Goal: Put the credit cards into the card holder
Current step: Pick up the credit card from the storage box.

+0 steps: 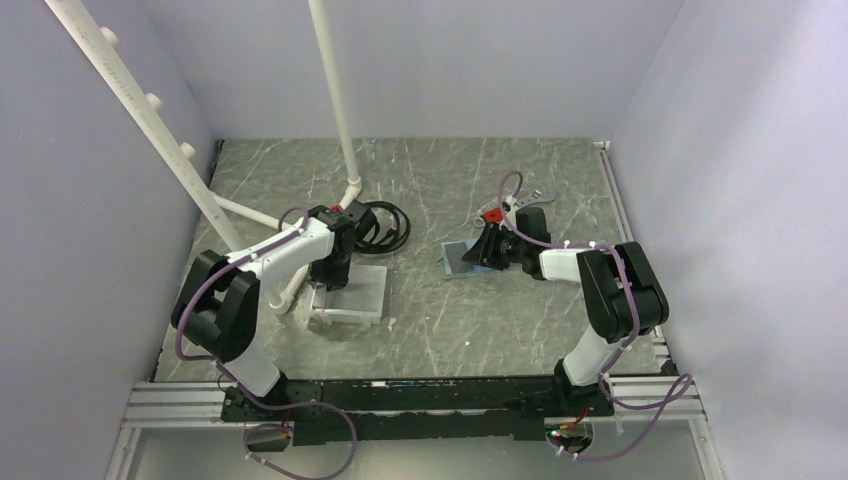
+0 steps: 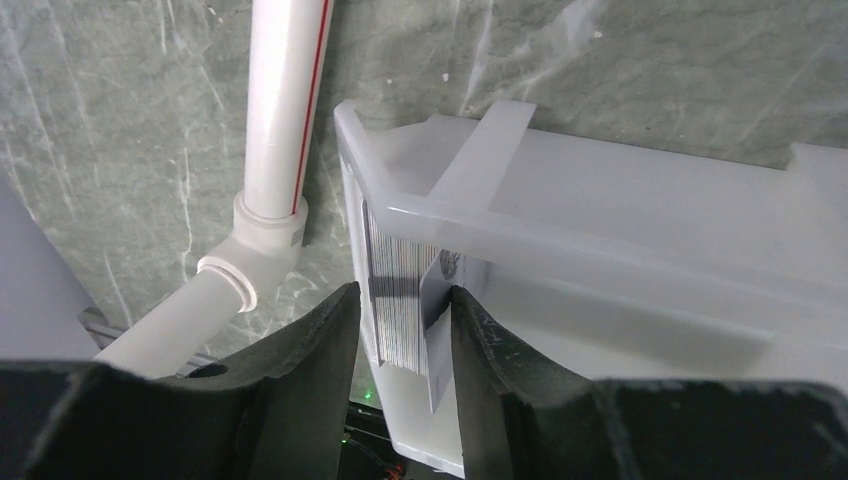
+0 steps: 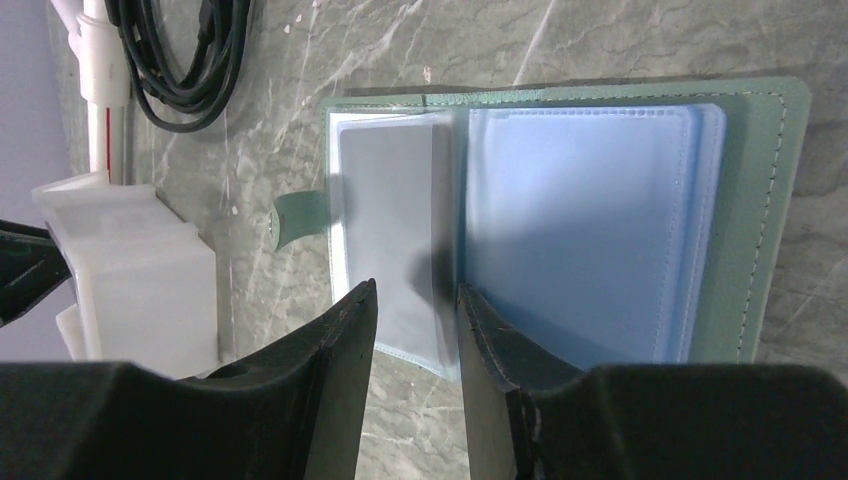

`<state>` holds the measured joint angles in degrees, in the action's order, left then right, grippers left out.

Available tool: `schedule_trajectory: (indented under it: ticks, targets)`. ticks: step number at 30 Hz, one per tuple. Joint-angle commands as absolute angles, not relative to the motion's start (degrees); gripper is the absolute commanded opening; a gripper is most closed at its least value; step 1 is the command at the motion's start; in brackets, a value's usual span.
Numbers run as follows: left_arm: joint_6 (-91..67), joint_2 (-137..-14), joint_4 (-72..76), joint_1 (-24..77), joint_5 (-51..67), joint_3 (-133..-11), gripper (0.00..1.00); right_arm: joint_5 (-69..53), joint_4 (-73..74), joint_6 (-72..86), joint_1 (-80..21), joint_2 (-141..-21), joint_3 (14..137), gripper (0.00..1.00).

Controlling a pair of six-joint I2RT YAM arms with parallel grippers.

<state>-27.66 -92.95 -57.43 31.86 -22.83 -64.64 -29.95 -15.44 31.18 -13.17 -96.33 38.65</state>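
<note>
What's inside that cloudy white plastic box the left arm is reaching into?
A stack of cards stands on edge at one end of the white box, one card leaning apart. Its frosted walls hide any more.

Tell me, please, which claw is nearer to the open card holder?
Right. The right claw is directly over the card holder, at its left pocket. The left claw is far across the table, at the card stack in the white tray.

soft, even light with faint shadows; wrist views blur up close.
</note>
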Motion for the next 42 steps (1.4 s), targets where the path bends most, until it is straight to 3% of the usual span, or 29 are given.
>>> schedule_trajectory:
  ticks: [1,10,29,42]
  targets:
    - [-28.51,-92.26,-60.00,32.08,-26.73,-66.72,0.45,-30.52,-17.15,30.95,-13.08,-96.89,38.68,0.38]
    - [-29.17,-91.98,-60.87,32.08,-27.83,-66.72,0.39,-30.67,-17.13,30.94,-13.09,-97.11,38.67,0.39]
    - [-30.10,-91.08,-64.54,32.29,-24.04,-70.77,0.05,-31.09,-16.96,30.94,-13.07,-97.55,38.94,0.39]
    - [-30.92,-84.87,-69.57,32.34,-18.14,-76.79,0.00,-31.44,-16.43,30.68,-13.31,-97.18,39.03,0.39]
